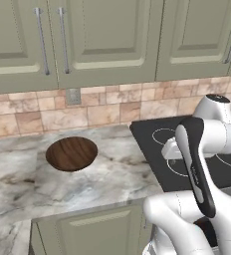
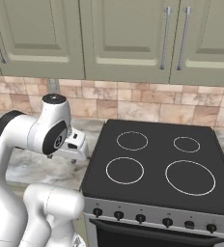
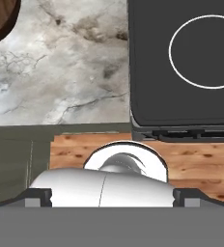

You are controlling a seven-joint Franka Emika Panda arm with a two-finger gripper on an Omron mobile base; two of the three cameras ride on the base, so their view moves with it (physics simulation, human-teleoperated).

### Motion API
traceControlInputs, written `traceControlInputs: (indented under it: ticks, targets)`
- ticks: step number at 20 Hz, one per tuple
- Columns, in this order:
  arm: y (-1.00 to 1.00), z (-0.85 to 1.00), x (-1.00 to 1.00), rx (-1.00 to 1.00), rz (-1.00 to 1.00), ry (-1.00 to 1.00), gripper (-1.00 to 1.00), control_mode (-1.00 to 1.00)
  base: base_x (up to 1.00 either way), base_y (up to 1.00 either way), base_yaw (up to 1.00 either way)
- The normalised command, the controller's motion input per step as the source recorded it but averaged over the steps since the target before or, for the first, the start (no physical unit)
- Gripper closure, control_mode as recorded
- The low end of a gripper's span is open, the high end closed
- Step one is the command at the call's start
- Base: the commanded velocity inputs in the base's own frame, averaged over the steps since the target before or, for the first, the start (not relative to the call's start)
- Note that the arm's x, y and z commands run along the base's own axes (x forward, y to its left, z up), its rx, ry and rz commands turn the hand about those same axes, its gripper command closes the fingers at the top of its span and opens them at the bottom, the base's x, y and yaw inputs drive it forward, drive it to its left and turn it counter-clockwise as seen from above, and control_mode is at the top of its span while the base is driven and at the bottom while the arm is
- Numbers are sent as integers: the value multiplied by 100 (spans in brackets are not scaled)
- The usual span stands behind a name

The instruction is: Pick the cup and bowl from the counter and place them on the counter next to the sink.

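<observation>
**Empty end effector above the desk edge, bowl waiting to the left**

My end effector (image 3: 112, 200) hangs over the front edge of the grey-white marbled stone desk (image 1: 112, 174), just beside the black glass stove top (image 2: 152, 164). Its two dark finger tips (image 3: 36, 197) stand at opposite edges of the hand view, as far apart as they go, with nothing between them. I hold nothing.

The wide, shallow, dark brown wood-grain bowl (image 1: 71, 153) sits upright on the desk, well apart from my hand and to its left, nearer the tan tiled backsplash (image 1: 102, 112). In the hand view only a slice of its rim (image 3: 0, 21) shows at the top left corner, so my hand points at the bare stone and the stove edge, not at the bowl.

From the right base view my white arm (image 2: 32, 140) is folded with the wrist held low and level over the desk, a posture that, I judge, keeps the camera looking straight down while I have not yet committed to a target.

I cannot see the small yellow cup, nor the sink. I judge the task is at an early stage: the bowl lies untouched, and reaching it calls for a swing left.
</observation>
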Motion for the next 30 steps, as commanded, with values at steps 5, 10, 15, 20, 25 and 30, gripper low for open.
traceControlInputs:
  ticks: [5,10,15,20,25,30]
  targets:
    - [0,0,0,0,0,0,-100,100,0,0,0]
    - [0,0,0,0,0,0,-100,100,0,0,0]
    - [0,0,0,0,0,0,-100,100,0,0,0]
    - [0,0,0,0,0,0,-100,-100,0,0,0]
    - [0,0,0,0,0,0,-100,100,0,0,0]
    - [0,0,0,0,0,0,-100,100,0,2,0]
